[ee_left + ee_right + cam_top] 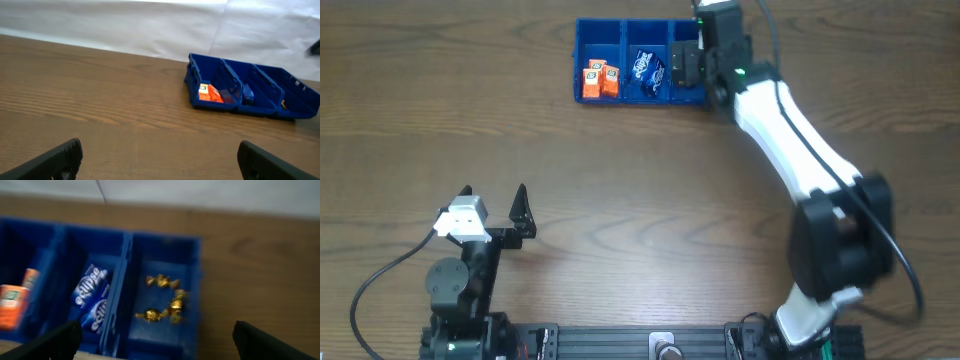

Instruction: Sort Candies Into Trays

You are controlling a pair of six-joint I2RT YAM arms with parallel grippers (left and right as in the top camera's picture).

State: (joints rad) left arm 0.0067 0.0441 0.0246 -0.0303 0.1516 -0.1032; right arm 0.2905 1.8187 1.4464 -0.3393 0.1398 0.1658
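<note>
Blue three-compartment plastic tray [579, 50] at twelve o'clock on wooden tabletop [620, 150]; right pincer [156, 330] spread wide above gold-wrapped candies [175, 305]; left pincer [493, 195] likewise spread, seven o'clock.

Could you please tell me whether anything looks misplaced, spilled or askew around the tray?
Nothing stands out: the tray sits flat, and the orange boxes, blue packets and gold candies each lie in their own compartment.
</note>
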